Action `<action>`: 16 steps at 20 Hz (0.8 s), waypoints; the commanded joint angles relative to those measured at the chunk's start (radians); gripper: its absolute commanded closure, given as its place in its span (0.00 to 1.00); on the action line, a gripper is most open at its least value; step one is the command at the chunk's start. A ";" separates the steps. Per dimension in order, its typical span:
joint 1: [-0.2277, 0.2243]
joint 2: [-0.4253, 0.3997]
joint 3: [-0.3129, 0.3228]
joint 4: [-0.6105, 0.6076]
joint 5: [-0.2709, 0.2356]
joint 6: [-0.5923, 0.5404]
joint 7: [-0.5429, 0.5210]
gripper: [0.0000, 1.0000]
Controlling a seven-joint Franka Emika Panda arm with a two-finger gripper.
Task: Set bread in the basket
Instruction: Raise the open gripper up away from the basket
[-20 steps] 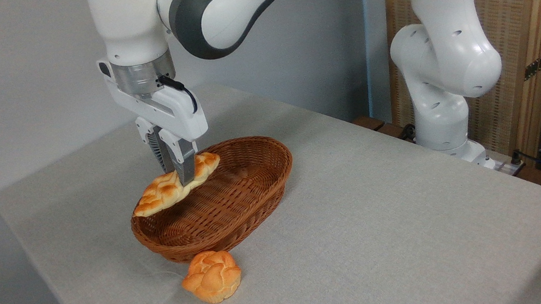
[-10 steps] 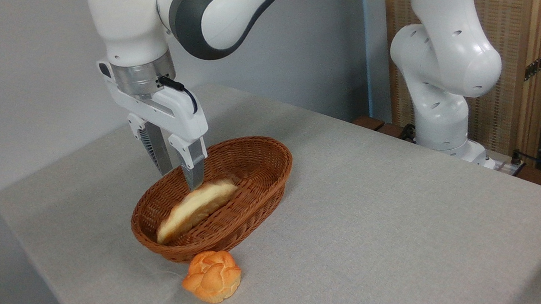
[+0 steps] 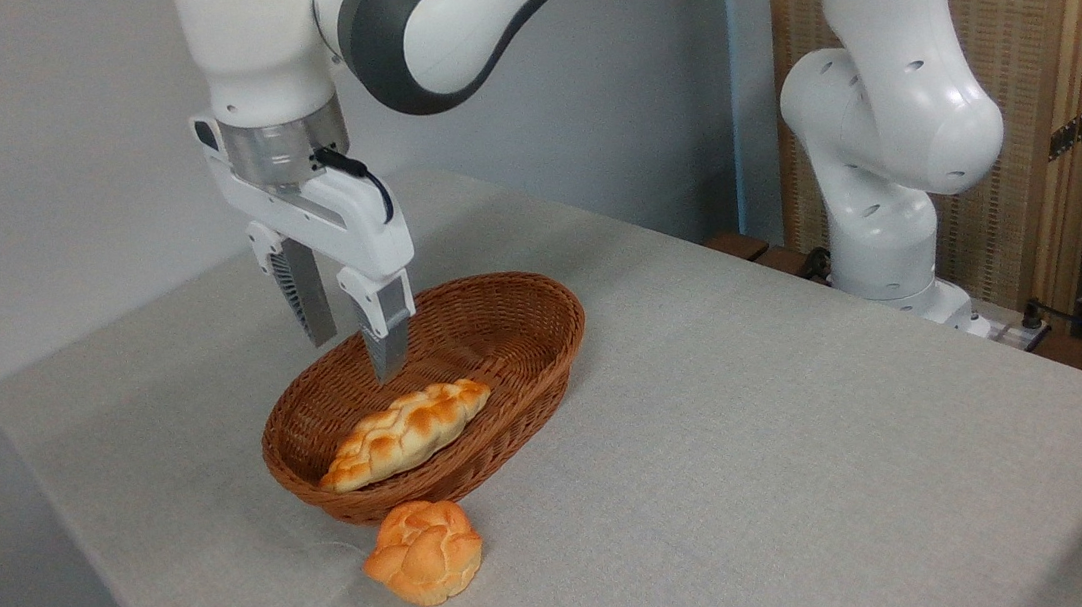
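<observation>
The long braided bread (image 3: 406,433) lies inside the oval wicker basket (image 3: 524,335), along its near side, golden-orange with pale creases. My gripper (image 3: 355,353) hangs open just above the loaf, over the basket's left part, with nothing between its fingers. The two fingers point straight down and stand clear of the bread.
A small round knotted bun (image 3: 423,552) sits on the grey tablecloth right in front of the basket. The arm's white base (image 3: 888,156) stands at the table's far right edge, before a wooden screen. The table's left edge is close to the basket.
My gripper opened and let the bread go. The loaf dropped from between the fingers into the basket and settled there. The gripper has stayed at the same height.
</observation>
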 commanded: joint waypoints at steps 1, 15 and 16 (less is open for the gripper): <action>0.010 -0.007 0.014 0.065 0.035 -0.008 -0.002 0.00; 0.015 -0.046 0.222 0.151 0.038 -0.048 0.246 0.00; 0.015 -0.046 0.222 0.151 0.038 -0.065 0.253 0.00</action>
